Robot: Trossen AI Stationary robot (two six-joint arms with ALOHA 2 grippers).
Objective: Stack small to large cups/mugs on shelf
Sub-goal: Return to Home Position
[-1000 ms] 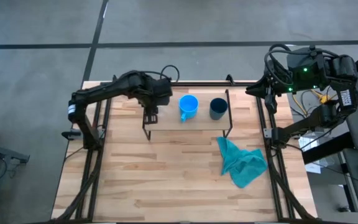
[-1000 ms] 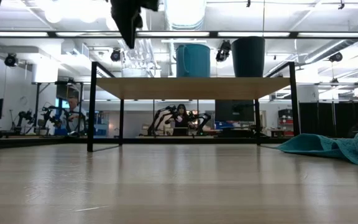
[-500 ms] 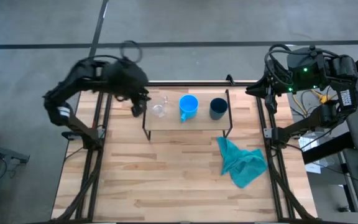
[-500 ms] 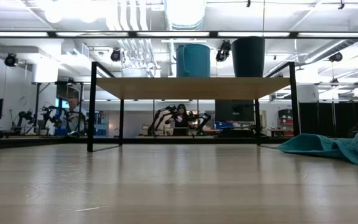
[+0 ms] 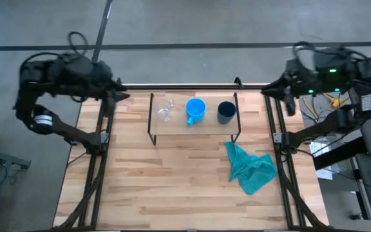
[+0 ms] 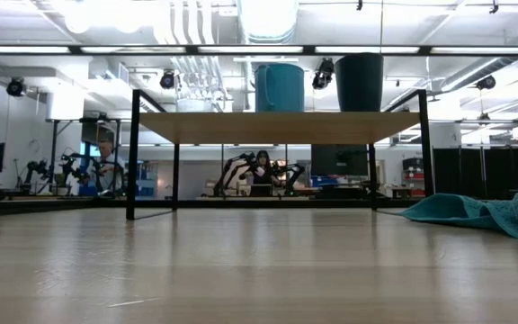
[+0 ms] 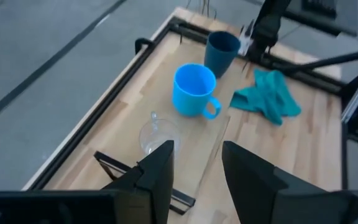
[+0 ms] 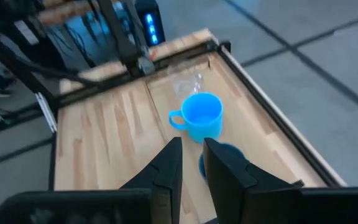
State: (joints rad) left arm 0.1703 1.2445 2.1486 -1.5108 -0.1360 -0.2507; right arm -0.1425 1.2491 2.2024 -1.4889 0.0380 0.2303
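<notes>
Three cups stand in a row on the shelf (image 5: 195, 127), a light board on black legs. From the table's left they are the clear glass cup (image 5: 165, 111), the light-blue mug (image 5: 196, 109) and the navy cup (image 5: 226, 111). The low view shows the glass cup (image 6: 200, 90), the mug (image 6: 281, 87) and the navy cup (image 6: 360, 82) on the board (image 6: 277, 127). My left gripper (image 7: 197, 167) is open, drawn back over the table's far-left corner (image 5: 118, 95). My right gripper (image 8: 192, 158) hangs at the far-right corner (image 5: 282, 90), open by a narrow gap.
A crumpled teal cloth (image 5: 250, 166) lies on the table on the near side of the shelf's right end, and the low view shows the cloth (image 6: 484, 211) too. Black frame rails run along the table's left and right sides. Bare wooden tabletop spreads across the near half.
My left gripper has pulled away from the glass cup at the shelf's left end, going up and back toward the table's far-left corner. The glass cup stays standing on the shelf. My right arm has shifted slightly toward the right edge.
</notes>
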